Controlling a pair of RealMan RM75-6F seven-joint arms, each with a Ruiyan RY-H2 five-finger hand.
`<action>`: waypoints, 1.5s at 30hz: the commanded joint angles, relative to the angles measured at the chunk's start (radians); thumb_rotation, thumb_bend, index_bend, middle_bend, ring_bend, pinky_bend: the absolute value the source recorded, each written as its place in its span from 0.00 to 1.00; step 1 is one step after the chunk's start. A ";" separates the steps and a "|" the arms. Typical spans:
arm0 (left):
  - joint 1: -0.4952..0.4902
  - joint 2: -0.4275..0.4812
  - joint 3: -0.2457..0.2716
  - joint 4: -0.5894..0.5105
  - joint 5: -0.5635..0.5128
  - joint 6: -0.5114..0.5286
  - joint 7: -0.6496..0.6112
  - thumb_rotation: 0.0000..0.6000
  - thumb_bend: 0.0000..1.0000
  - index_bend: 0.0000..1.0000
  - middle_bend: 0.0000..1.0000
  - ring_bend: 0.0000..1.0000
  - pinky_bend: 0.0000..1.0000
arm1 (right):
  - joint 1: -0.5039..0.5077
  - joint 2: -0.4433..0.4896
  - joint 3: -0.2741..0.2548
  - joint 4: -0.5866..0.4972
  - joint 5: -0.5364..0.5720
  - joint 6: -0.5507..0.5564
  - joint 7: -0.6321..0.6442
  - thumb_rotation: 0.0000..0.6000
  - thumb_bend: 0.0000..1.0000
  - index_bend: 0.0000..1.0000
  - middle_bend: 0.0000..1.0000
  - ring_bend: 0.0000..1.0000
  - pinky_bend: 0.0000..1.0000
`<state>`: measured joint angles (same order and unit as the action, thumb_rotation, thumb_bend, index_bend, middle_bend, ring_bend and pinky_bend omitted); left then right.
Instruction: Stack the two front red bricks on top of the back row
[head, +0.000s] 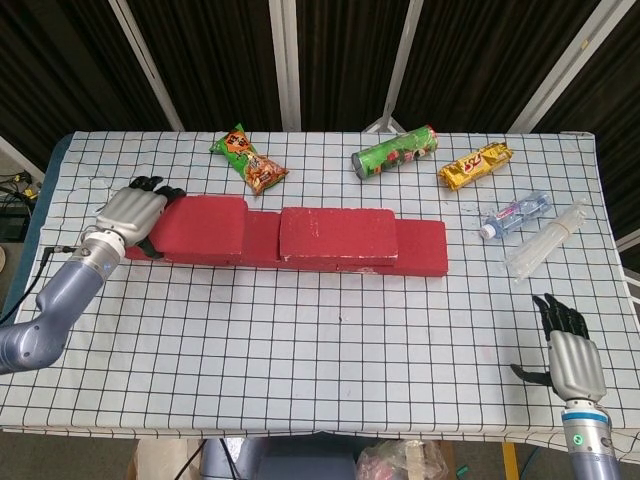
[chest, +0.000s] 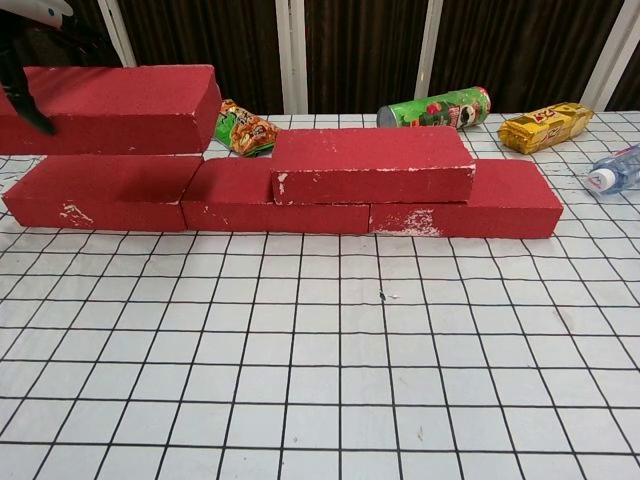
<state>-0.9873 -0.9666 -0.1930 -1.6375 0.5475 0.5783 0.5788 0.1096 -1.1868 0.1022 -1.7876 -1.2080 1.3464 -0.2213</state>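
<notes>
While one brick (chest: 372, 164) already sits stacked on the back row (chest: 465, 208) at frame centre, the second brick (chest: 105, 107) is held at upper left of the chest view.

- Left hand (head: 132, 217): grips the second brick by its left end, fingers wrapped over the far edge; brick level, above the leftmost back-row brick (chest: 95, 190). It is held clear of the row, not yet resting on it.
- Right hand (head: 570, 357): lower right of the head view, holds nothing, fingers extended and a little apart, well apart from the bricks.
- Surface (head: 330, 340): checked cloth; no brick left in front.
- Progress, as judged: first stacking done; second nearly done. Left to do: seat the brick squarely, let go, withdraw.
</notes>
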 joint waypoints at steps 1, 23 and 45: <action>-0.020 -0.040 0.008 0.098 0.065 -0.075 -0.075 1.00 0.02 0.26 0.19 0.00 0.00 | 0.006 -0.022 0.006 0.026 -0.002 0.016 -0.021 1.00 0.13 0.06 0.00 0.00 0.00; -0.106 -0.229 0.076 0.402 0.241 -0.209 -0.297 1.00 0.02 0.26 0.19 0.00 0.00 | 0.002 -0.071 0.032 0.087 0.012 0.069 -0.055 1.00 0.13 0.06 0.00 0.00 0.00; -0.235 -0.286 0.226 0.424 0.059 -0.179 -0.294 1.00 0.02 0.25 0.18 0.00 0.00 | -0.010 -0.038 0.037 0.059 0.020 0.069 -0.018 1.00 0.13 0.06 0.00 0.00 0.00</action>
<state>-1.2146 -1.2479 0.0256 -1.2138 0.6151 0.3948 0.2818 0.0996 -1.2246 0.1396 -1.7285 -1.1873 1.4158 -0.2398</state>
